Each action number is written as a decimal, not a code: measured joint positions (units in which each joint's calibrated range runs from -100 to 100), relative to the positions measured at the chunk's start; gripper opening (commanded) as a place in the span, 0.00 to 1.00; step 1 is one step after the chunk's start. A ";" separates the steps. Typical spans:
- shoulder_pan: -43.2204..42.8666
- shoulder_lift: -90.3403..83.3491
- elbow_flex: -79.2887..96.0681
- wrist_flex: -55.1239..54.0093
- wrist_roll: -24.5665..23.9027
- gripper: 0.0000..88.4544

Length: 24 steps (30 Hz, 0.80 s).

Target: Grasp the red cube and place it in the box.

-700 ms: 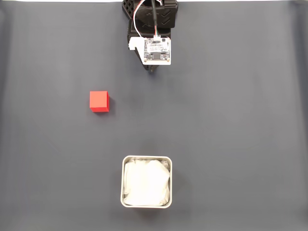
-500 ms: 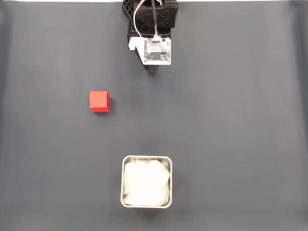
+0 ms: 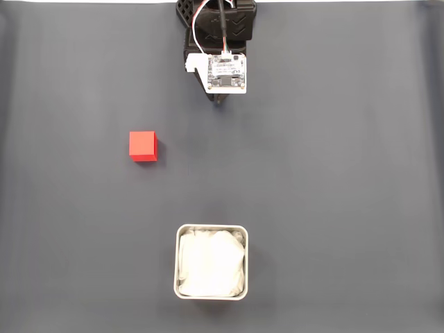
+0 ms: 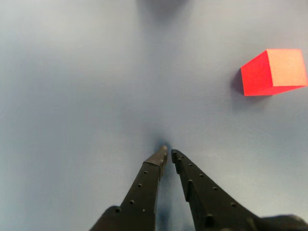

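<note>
In the wrist view the gripper (image 4: 168,153) comes up from the bottom edge as two black, studded fingers (image 4: 144,185) that converge to a point. Their tips are pressed almost together, with a thin sliver of gap between them and nothing held. They hang just over the dark grey mat (image 4: 72,96), where a small dim shadow sits right at the tips; whether the tips actually touch the mat is hard to say from this angle.

In the fixed view the arm (image 3: 218,28) sits at the far edge of the mat (image 3: 347,173), in the middle of the picture's width, folded over itself. A white circuit board (image 3: 226,73) with red and white wires rides on top of it, and the gripper's dark tip (image 3: 220,102) pokes out just below the board.

The red cube (image 3: 143,146) rests flat on the mat to the left of the arm and somewhat nearer, well apart from the gripper. In the wrist view the red cube (image 4: 274,72) lies at the upper right, clear of the fingers.

The box (image 3: 177,277), a pale metal tin with rounded corners and crumpled white lining (image 3: 211,263) inside, stands at the near edge of the mat, roughly in line with the arm and well apart from the cube.
</note>
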 measured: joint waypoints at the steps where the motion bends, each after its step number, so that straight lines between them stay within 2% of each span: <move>1: 0.00 0.00 0.00 0.00 0.00 0.00; 10: 0.00 0.00 0.00 -0.32 0.24 0.00; 15: 0.00 2.08 -3.07 -6.36 0.10 0.00; 24: -0.52 17.72 -32.19 -14.88 0.20 0.00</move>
